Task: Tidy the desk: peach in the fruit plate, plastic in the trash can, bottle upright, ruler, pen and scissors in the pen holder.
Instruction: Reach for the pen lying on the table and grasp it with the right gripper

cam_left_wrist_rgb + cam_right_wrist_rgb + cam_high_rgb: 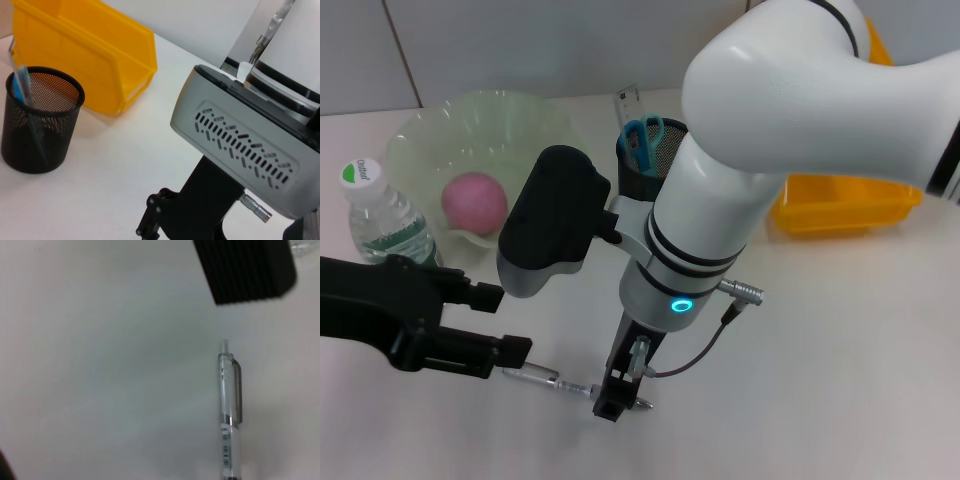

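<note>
The pen (545, 379) lies flat on the white surface (840, 380) between the left tool (510, 352) and the right tool (615, 395) (the left one open, the right one part open), light, stiff and slippery, best pinched mid-barrel.

The pen (542, 378) lay flat on the desk; the peach (474, 201) sat in the fruit plate (415, 140); scissors (642, 140) stood in the pen holder (665, 152); the bottle (382, 215) stood upright.
</note>
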